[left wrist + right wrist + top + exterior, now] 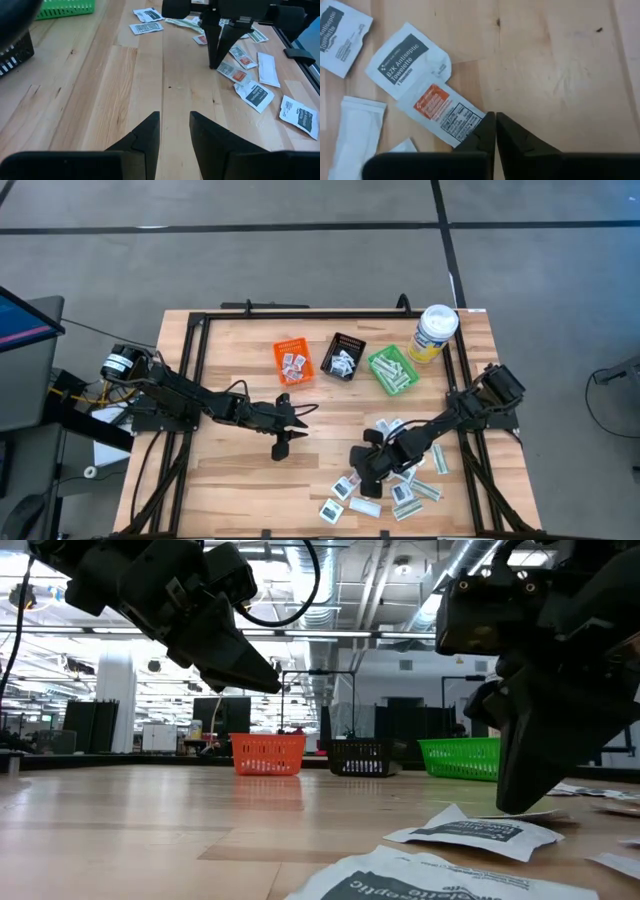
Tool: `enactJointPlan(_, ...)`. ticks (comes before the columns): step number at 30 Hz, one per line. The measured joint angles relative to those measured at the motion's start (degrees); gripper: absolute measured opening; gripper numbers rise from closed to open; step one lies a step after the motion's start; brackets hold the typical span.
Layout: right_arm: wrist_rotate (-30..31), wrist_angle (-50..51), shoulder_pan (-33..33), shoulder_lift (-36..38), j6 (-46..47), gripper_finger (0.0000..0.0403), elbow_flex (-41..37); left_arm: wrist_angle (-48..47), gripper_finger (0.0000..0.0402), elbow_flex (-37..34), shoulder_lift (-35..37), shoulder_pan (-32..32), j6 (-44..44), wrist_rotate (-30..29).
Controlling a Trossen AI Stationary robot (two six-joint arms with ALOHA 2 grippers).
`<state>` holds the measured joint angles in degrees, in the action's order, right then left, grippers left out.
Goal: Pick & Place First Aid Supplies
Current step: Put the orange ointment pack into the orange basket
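Seen from above, the loose packets (395, 480) lie scattered at about five o'clock on the surface (230, 485), nearest the front edge. The right tool (362, 464) is down among them, at the heap's nine o'clock edge, its tips pressed together on the corner of an orange-print packet (445, 114); the packet lies flat, so the pinch looks fresh and the lift probably not yet begun. A BZK packet (407, 57) touches it at eight o'clock. The left tool (284, 441) hangs near the centre, clear of the wood, fingers (142, 139) slightly parted and empty, apparently waiting out of the way. Farther back, at twelve o'clock, stand the orange bin (293, 362), black bin (344, 357) and green bin (392, 370), each already holding packets, likely sorted by kind. The canister (433, 332) stands beyond them at one o'clock.
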<state>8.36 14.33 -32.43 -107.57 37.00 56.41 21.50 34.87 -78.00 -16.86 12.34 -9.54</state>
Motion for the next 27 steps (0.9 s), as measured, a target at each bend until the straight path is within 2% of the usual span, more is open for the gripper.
enactJointPlan(12, -0.9, -0.8, 0.5, 3.3, -5.8, 0.0002, 1.2, 0.0, 0.0106, 0.0, 0.0, 0.0, 0.0, 0.0)
enactJointPlan(21, -1.9, -2.3, 0.5, 3.3, -6.1, 0.0002, 1.2, 0.0, 0.0106, 0.0, 0.0, 0.0, 0.2, 0.0)
enactJointPlan(27, -1.7, -5.1, 0.7, 3.3, -12.0, 0.0035, 1.2, 0.0, 0.0106, 0.0, 0.0, 0.0, 0.2, 0.0)
